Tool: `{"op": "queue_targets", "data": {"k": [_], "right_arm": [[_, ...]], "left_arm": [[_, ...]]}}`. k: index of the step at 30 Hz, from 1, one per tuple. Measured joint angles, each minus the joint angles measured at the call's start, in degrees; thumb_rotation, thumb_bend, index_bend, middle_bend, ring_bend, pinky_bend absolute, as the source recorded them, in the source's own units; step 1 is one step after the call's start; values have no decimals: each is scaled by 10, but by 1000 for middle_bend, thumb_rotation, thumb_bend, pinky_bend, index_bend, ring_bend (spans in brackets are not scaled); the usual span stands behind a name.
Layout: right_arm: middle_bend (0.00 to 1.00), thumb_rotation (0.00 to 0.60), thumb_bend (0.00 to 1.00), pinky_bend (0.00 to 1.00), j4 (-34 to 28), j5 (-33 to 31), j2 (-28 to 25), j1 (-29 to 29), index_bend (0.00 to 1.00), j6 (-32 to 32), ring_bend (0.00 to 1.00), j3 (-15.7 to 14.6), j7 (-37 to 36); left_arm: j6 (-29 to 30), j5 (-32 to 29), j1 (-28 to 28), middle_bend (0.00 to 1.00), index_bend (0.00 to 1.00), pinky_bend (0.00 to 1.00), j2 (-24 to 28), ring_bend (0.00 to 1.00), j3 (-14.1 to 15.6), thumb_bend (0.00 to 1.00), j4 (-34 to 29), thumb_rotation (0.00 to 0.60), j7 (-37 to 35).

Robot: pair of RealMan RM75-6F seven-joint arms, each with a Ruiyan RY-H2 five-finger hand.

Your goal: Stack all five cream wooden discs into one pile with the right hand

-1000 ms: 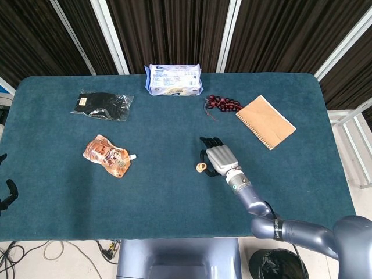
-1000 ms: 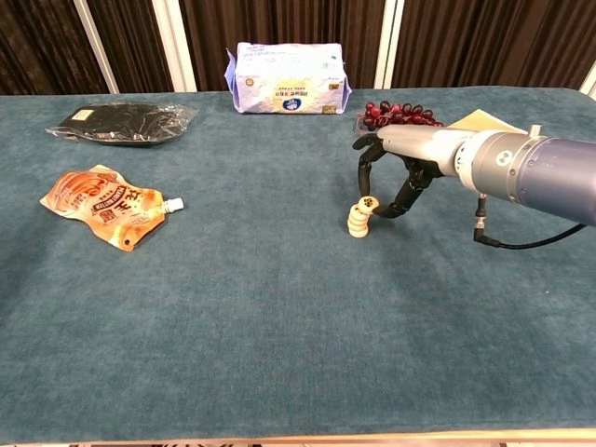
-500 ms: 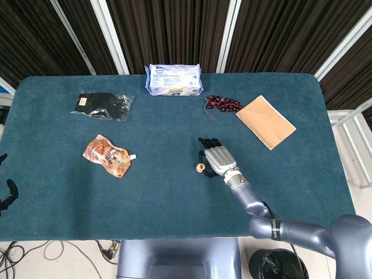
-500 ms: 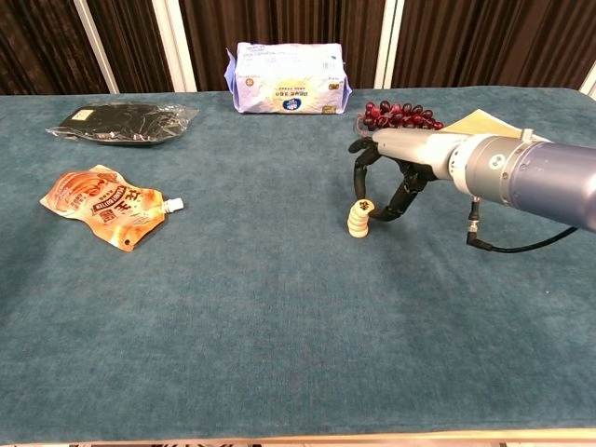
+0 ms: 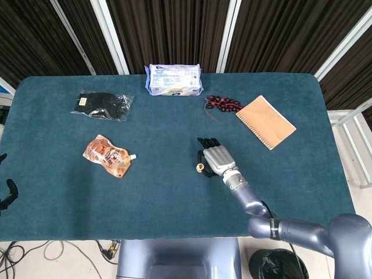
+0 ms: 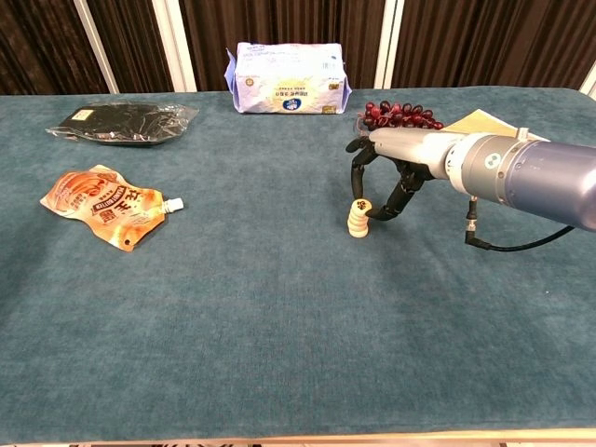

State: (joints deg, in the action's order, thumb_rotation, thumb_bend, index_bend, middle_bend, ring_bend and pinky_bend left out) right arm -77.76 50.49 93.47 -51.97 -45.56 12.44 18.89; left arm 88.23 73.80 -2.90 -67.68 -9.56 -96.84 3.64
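Tabletop (image 6: 233,326): matt teal cloth, napped. Discs (image 6: 358,220): cream wood, smooth. Right hand (image 6: 391,177): smooth grey metal, black fingers (image 6: 357,177). Pouch (image 6: 104,206): glossy orange plastic. Notebook (image 5: 265,121): matt brown paper.

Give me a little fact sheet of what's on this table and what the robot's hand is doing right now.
Surface: table with teal cloth
Pile: stack of cream discs, upright, mid-table
Right hand: fingers arched down over the stack, fingertips at its top disc
Left hand: at the table's left edge, idle
Back edge: tissue pack
Left side: black packet, orange pouch
Right side: dark red beads, tan notebook
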Motion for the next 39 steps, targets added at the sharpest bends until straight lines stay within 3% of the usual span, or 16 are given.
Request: {"op": "queue_targets", "data": {"k": [32,39], "right_arm": [[0,600,407,0,2,-13,0,-8,411,4,0,-2,-4],[0,600,406,0,-21,-12,-22,-4,338,-11,0,1,0]], "left_arm": [[-1,-1,0,0,153,0,1,0,0,624,-1,600,2],[-1,-2,0,0,153,0,1,0,-1,624,1,600,0]]}}
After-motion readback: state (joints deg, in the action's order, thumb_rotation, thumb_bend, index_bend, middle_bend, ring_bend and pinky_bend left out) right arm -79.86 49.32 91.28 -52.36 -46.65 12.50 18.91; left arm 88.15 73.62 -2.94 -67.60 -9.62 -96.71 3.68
